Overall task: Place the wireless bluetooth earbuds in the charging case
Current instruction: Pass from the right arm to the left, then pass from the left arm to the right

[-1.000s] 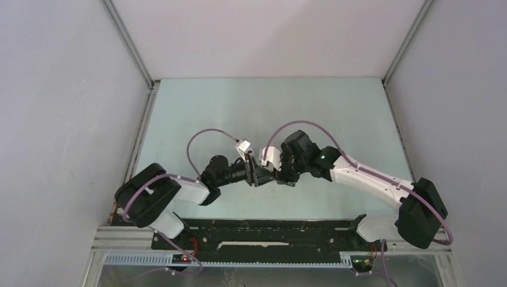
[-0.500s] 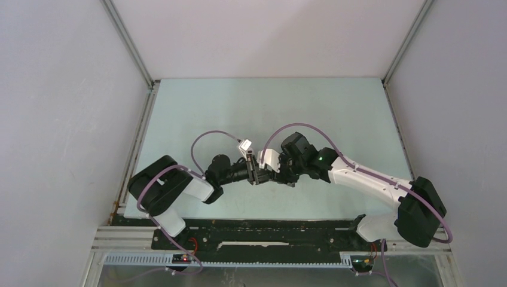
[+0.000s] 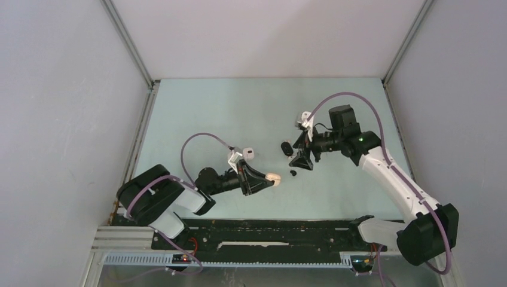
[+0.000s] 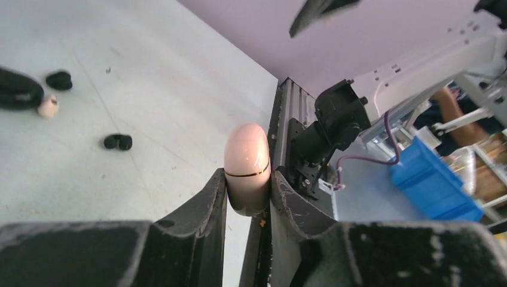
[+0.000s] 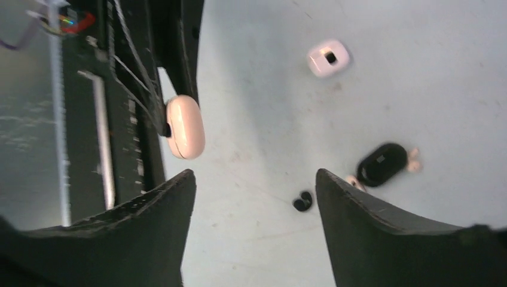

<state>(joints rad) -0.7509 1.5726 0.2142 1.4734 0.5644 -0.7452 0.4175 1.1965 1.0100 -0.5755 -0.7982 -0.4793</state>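
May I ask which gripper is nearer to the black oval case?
Right. The right gripper hovers open beside the black oval case; the left gripper is farther away on its near-left side, holding a pinkish case.

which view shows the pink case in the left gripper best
Left wrist: the pink case fills the centre, its seam visible, clamped in the left gripper. Right wrist shows the case smaller, from farther off. Top external shows only a tiny pale blob.

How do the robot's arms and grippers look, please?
The left arm and right arm have white links and black joints, each with a purple cable. The left gripper and right gripper have black wedge-shaped fingers. The right arm shows a green light.
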